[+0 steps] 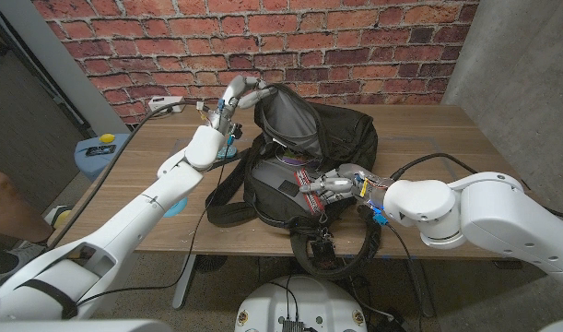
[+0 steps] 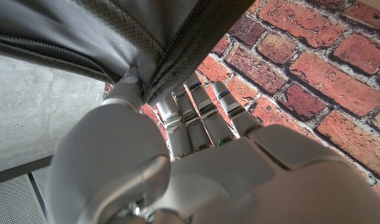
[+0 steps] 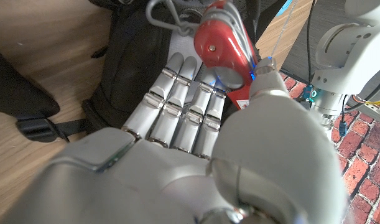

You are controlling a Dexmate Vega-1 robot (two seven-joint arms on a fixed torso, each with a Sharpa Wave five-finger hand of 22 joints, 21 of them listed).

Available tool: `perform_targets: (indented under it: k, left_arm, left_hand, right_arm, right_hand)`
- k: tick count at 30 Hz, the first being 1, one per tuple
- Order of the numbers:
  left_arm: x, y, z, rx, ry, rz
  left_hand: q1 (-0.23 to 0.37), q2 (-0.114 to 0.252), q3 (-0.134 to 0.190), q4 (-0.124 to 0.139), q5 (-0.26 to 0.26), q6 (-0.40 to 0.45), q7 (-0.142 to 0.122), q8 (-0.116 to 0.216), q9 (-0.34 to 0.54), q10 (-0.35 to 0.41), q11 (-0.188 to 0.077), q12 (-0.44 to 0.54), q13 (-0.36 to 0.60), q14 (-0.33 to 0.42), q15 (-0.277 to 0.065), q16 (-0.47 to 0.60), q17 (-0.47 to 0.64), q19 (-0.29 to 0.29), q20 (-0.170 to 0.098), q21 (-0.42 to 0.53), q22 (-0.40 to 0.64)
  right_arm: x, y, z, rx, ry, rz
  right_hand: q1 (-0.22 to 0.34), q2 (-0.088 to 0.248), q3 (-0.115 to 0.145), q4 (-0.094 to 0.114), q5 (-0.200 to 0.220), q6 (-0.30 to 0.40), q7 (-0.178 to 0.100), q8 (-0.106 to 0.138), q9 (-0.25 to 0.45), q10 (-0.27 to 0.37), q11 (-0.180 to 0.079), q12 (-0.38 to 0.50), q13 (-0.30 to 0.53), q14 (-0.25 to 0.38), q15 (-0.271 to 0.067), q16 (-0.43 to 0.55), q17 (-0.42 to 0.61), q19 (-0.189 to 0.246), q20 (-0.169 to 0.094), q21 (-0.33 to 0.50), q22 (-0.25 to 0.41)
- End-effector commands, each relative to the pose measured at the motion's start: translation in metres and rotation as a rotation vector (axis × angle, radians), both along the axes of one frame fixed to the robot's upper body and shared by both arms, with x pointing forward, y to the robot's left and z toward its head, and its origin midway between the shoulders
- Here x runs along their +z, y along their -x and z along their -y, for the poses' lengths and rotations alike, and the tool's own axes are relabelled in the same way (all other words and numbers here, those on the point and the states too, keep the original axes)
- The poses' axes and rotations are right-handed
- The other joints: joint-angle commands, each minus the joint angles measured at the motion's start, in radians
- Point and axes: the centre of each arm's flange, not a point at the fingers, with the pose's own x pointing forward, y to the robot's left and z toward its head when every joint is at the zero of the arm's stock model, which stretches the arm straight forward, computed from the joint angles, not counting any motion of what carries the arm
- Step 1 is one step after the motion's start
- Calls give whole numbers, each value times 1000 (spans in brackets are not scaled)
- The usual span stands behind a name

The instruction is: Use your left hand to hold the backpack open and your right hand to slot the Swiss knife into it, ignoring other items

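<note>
A black backpack point(image 1: 309, 148) lies on the wooden table point(image 1: 428, 129), its top flap lifted to show the grey lining. My left hand point(image 1: 241, 95) grips the flap's edge point(image 2: 165, 56) between thumb and fingers and holds it up. My right hand point(image 1: 334, 183) is at the bag's front side, just below the opening. It holds the red Swiss knife point(image 3: 222, 46) between thumb and fingers, a metal ring at the knife's far end. In the head view the knife is mostly visible, with the fingers across its middle.
A blue round thing with a yellow item point(image 1: 99, 148) sits at the table's left edge. Black straps point(image 1: 228, 198) trail from the bag toward the table's front. Cables point(image 1: 428, 161) run near my right arm. A brick wall point(image 1: 355, 46) stands behind the table.
</note>
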Motion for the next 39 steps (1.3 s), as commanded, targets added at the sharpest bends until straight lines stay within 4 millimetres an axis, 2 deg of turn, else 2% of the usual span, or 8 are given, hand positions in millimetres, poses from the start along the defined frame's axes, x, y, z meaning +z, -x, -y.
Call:
perform_targets:
  k: [1,26,39]
  left_arm:
    - [-7,2,-6,6,35,-7]
    - [-5,-11,-12,-3,46,-22]
    - [-2,-10,-14,3,45,-15]
  left_hand:
    - [7,8,7,1,6,-2,4,4,4,11,-7,1,5,8,0,-2,5,-4,1,6,2]
    - [9,8,7,1,7,-3,4,5,4,10,-7,0,4,9,0,-4,8,-7,4,7,2]
    - [9,8,7,1,8,-2,5,6,4,11,-6,0,4,9,-1,-5,9,-8,4,8,2]
  right_arm:
    - [12,-15,-10,36,16,18]
    - [22,-58,-33,57,39,85]
    - [21,-72,-33,46,93,131]
  right_hand:
    - [49,56,-5,0,-1,11,0,4,4,8,-2,3,5,12,-128,2,6,2,3,1,3]
    - [51,58,-11,0,-2,13,-1,0,5,2,-3,0,6,13,-127,2,8,1,2,0,3]
    - [55,58,-13,-2,-2,10,-3,-3,5,0,-8,-1,7,7,-128,-3,7,-3,0,-2,3]
